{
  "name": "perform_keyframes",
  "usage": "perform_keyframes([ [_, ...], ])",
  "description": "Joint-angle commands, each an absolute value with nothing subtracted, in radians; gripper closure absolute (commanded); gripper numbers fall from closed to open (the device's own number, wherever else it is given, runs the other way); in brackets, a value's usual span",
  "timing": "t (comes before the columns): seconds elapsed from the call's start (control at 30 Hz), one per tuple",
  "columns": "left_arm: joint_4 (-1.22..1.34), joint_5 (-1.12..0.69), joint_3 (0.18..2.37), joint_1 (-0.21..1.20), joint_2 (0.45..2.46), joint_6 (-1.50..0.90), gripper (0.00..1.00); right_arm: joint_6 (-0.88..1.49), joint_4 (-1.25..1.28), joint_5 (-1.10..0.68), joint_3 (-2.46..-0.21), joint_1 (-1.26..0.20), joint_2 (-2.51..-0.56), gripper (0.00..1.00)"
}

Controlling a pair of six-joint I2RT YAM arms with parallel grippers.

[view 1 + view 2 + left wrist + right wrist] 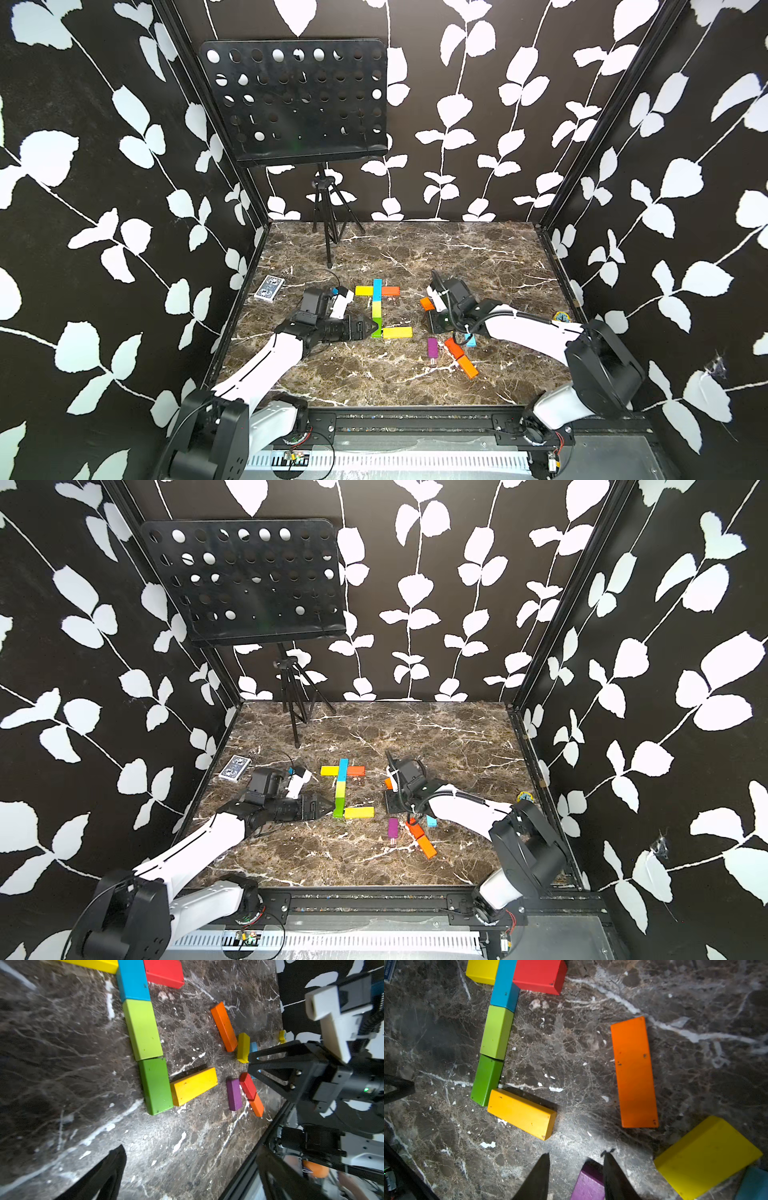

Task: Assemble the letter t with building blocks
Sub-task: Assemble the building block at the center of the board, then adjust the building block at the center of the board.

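Observation:
In both top views the building blocks form a shape mid-table. A cyan bar [377, 289] has a yellow bar [364, 290] and a red-orange bar [391, 291] at its sides. Lime [376, 308] and green [377, 327] bars continue the line, and a yellow bar [397, 332] lies across the green one's end. My left gripper [371, 326] is wide open beside the green bar and holds nothing. My right gripper [577, 1155] has narrowed jaws with a gap. The purple block's [588, 1184] end shows between its fingers, not clamped. Loose orange [634, 1072] and yellow [706, 1157] blocks lie nearby.
More loose blocks lie under my right arm: red [454, 347], orange [467, 365], cyan [471, 342]. A blue-patterned card box [269, 288] sits at the left wall. A music stand's tripod [328, 232] stands at the back. A yellow token [562, 317] lies at the right edge.

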State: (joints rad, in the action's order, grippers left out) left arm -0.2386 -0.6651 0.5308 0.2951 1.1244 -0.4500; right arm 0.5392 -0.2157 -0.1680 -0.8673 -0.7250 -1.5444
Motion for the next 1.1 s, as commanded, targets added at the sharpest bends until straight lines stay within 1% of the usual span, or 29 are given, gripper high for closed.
perform_keyframes([
  [0.0,-0.212,-0.740,0.505,0.275,1.133,-0.500,0.01,0.566,-0.198,-0.138,-0.885,-0.740,-1.573,0.59],
  [0.1,-0.230,-0.718,0.503,0.268,1.136,-0.478,0.01,0.566,-0.193,-0.143,-0.896,-0.750,-1.608,0.64],
  [0.33,-0.243,-0.704,0.505,0.262,1.134,-0.452,0.01,0.577,-0.175,-0.135,-0.904,-0.770,-1.660,0.67],
  [0.57,-0.277,-0.679,0.518,0.258,1.126,-0.431,0.01,0.586,-0.203,-0.125,-0.943,-0.779,-1.709,0.75],
  [1.07,-0.275,-0.672,0.503,0.247,1.103,-0.413,0.01,0.675,-0.230,-0.091,-0.956,-0.813,-1.739,0.77],
])
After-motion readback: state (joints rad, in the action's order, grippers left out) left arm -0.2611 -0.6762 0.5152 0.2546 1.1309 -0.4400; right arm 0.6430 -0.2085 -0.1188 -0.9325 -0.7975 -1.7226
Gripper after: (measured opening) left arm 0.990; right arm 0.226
